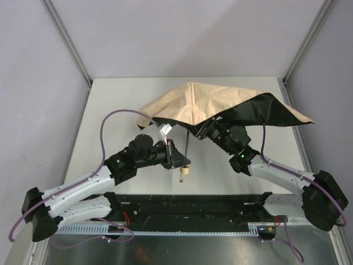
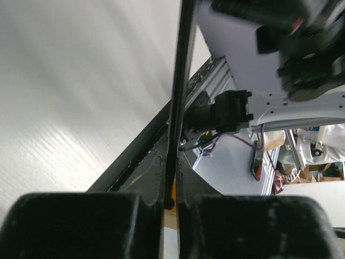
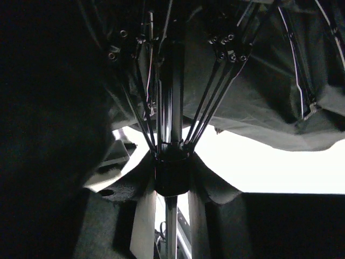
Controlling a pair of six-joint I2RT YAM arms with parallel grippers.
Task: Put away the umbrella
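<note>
Umbrella canopy hiding right gripper, left gripper clamping shaft

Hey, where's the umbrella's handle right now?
In the top view, the handle of the umbrella is over the near middle of the table, right beside the left gripper, which is shut on the thin black shaft.

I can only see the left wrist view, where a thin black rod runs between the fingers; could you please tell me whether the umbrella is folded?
Observer: No, the umbrella is spread open, tan on top, its black underside showing at the right.
Operator: Thank you; where is the handle?
Observer: The tan handle sits just past the left gripper, on the robot's side.
Operator: And the right gripper?
Observer: The right gripper reaches under the umbrella, closed on the black runner where the ribs meet.
</note>
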